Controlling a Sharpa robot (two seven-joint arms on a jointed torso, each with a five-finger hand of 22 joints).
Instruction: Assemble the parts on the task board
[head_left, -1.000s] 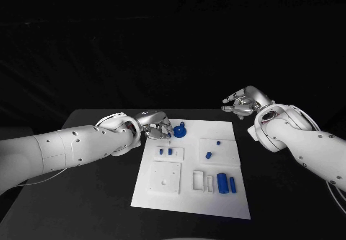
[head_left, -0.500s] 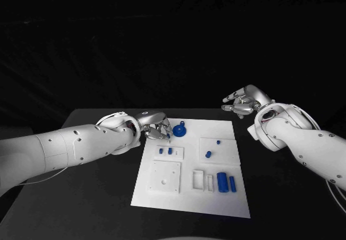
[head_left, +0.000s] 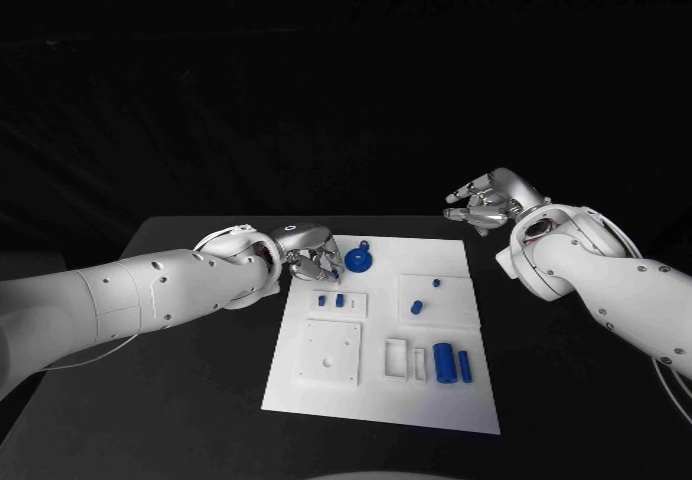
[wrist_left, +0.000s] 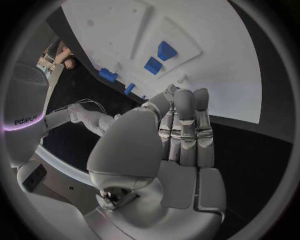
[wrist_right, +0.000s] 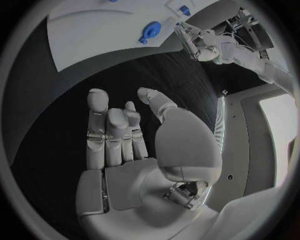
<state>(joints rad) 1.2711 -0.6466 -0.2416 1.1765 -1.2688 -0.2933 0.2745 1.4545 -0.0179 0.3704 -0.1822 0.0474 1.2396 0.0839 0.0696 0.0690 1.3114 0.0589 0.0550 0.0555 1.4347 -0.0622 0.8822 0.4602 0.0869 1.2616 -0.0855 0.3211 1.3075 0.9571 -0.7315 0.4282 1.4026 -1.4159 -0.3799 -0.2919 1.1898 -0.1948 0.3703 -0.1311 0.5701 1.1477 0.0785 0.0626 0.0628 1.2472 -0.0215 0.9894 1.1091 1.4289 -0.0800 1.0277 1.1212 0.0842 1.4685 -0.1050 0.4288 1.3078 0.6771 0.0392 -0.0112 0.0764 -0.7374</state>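
Note:
The white task board lies in the middle of the black table. At its far left corner lies a round blue part with a small tab. My left hand hovers just left of that part, fingertips close to it. In the left wrist view its fingers stretch side by side toward the board; the head view shows a small blue piece held at their tips. My right hand hangs raised beyond the board's far right corner; its fingers are apart and empty.
Two small blue pegs stand in a small raised plate. Two more blue pieces sit on a square plate at the right. Blue blocks lie beside white frames near the front, with a white square plate to their left.

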